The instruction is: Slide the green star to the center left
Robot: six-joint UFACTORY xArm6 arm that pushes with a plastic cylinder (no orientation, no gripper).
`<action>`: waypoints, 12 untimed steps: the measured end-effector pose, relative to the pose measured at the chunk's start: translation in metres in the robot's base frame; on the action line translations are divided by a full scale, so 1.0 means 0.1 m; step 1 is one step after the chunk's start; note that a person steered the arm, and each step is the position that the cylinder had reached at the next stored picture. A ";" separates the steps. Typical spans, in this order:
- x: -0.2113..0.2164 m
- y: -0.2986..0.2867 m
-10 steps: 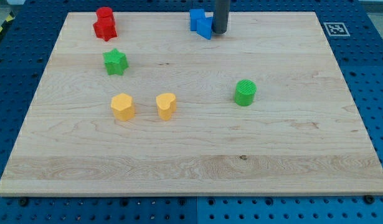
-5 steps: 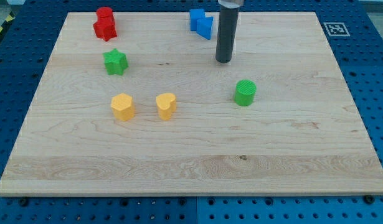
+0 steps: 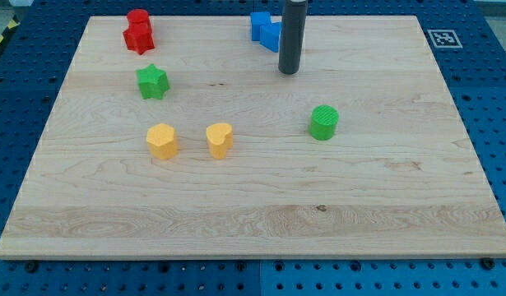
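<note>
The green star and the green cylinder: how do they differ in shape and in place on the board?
The green star has points; the green cylinder is round with a flat top. The star lies at the view's left, below the red blocks; the cylinder lies right of centre and lower in the view. My tip stands nearer the cylinder than the star, touching neither. Both are green and similar in size.

The rod's tip [image 3: 289, 71] rests on the counter [image 3: 384, 197] just below the blue block [image 3: 266, 30], well apart from the green star [image 3: 152, 81] at the view's left.
</note>
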State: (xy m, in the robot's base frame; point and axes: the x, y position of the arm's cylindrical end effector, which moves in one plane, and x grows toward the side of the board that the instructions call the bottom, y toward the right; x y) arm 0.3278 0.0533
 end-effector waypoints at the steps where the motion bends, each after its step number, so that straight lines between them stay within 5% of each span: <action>1: 0.00 0.00; 3: 0.10 -0.27; 6: 0.21 -1.45; 12: 0.25 -2.43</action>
State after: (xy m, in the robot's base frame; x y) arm 0.3526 -0.1898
